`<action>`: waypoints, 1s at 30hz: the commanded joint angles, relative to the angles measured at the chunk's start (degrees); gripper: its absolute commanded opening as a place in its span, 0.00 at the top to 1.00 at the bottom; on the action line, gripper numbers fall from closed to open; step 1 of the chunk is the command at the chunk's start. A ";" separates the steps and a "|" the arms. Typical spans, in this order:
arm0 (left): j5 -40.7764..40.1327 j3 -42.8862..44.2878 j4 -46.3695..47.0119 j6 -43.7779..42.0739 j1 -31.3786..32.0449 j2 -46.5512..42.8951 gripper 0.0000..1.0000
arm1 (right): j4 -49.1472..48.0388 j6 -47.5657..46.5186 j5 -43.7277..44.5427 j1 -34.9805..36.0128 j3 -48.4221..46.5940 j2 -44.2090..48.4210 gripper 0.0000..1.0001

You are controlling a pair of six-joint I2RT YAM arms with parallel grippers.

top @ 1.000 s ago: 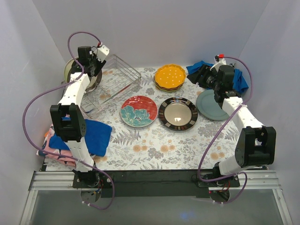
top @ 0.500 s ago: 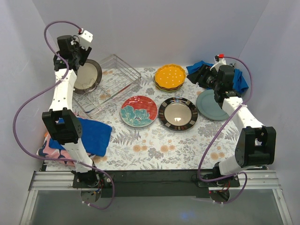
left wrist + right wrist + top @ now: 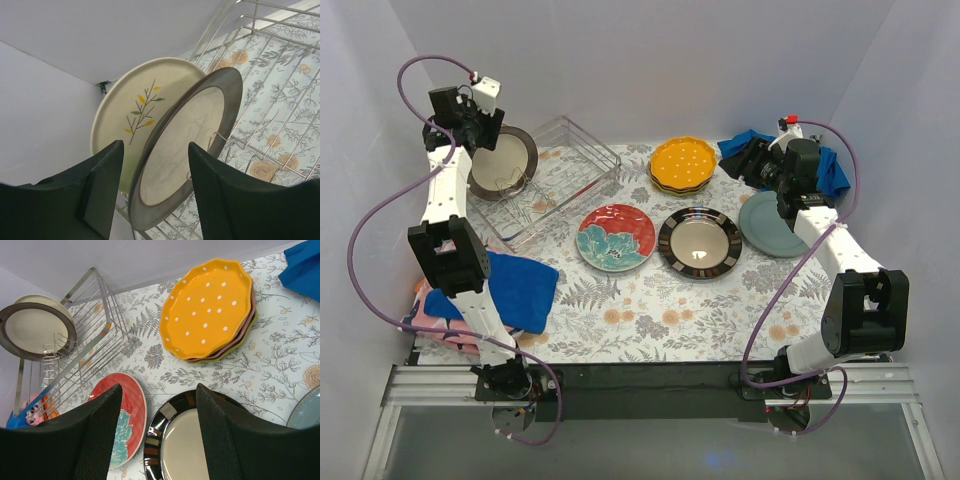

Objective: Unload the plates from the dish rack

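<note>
Two plates stand on edge at the far left end of the wire dish rack (image 3: pixel 565 170): a cream plate with a sprig (image 3: pixel 135 107) and, in front of it, a brown-rimmed cream plate (image 3: pixel 182 145) (image 3: pixel 506 160). My left gripper (image 3: pixel 475 130) (image 3: pixel 156 192) hovers open just above and to the left of them, gripping nothing. On the table lie a teal-red floral plate (image 3: pixel 616 237), a dark-rimmed glossy plate (image 3: pixel 699 243), a grey-teal plate (image 3: pixel 768 224) and a stack topped by the orange dotted plate (image 3: pixel 682 163). My right gripper (image 3: pixel 763 165) (image 3: pixel 157 432) hangs open and empty at the back right.
Blue cloths (image 3: pixel 745 145) lie behind the right gripper. Another blue cloth (image 3: pixel 520 290) lies over patterned cloths at the near left. White walls close in the back and both sides. The floral tablecloth (image 3: pixel 660 310) is bare in front of the plates.
My left arm has risen and swung back to the left, so that more of the brown-rimmed plate now shows. Its jaws opened slightly. The right arm has not moved.
</note>
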State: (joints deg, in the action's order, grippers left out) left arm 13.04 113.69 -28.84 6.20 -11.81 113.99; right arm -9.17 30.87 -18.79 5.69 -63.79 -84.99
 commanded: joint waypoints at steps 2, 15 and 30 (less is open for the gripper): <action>1.47 -1.10 0.89 -0.75 -0.23 0.43 0.47 | -2.78 -1.17 -0.11 -0.16 -0.19 0.09 0.34; -4.32 -3.90 0.36 -5.93 2.22 1.58 0.54 | -2.70 -1.17 -0.02 -0.07 -0.46 -0.26 0.34; -11.18 -7.78 2.82 -9.53 6.80 -2.02 0.69 | -3.14 -0.99 -0.38 -0.16 0.24 -0.70 0.35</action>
State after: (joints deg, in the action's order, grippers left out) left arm 2.70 107.33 -25.41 -2.26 -6.96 115.85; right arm -9.34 30.63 -19.07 5.69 -63.42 -85.76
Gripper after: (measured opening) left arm 0.334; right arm 0.655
